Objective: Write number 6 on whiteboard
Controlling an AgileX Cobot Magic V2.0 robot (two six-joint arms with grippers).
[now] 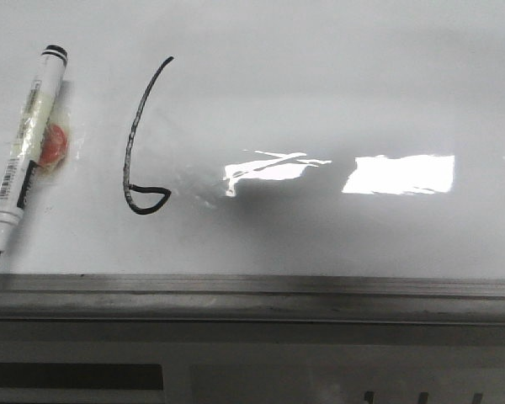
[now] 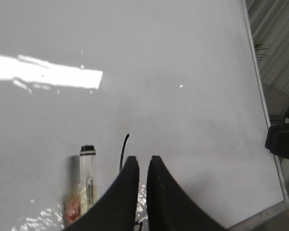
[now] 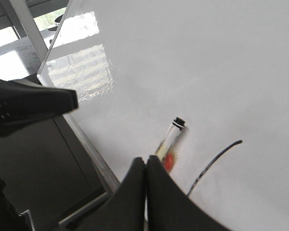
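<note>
Black fingers of my left pincer (image 2: 141,192) fill the near edge of its wrist view, drawn almost together with only a thin slit between them and nothing held. My right pincer (image 3: 145,192) is pressed fully together, also carrying nothing. I judge both are hanging clear of the board because the writing looks done: neither one touches the pen or the stroke.

Just beyond the left pincer's tips, slightly to one side, the upper end of the 6 (image 2: 124,151) shows as a thin dark line, and beside that lies the marker (image 2: 85,180), flat on the board. From the right pincer the marker (image 3: 171,142) sits just ahead of the fingertips, with the stem of the 6 (image 3: 216,161) a little further out to the side.

The front view gives the whole picture: the 6 (image 1: 143,147) has a long curved stem closing into a small flattened loop, and the marker (image 1: 27,151) lies well apart from it, uncapped, its tip pointing toward the rail, on a bit of clear wrapper with something orange-red (image 1: 55,145) under it. It looks like it was laid aside so the figure stays unsmeared.

The whiteboard (image 1: 337,93) is glossy and pale grey, faintly smeared, with bright window-like reflections (image 1: 400,174). A grey metal rail (image 1: 252,290) edges it. Past the board's edge the right wrist view shows dark framing and daylight; the rest of the room I cannot make out.
</note>
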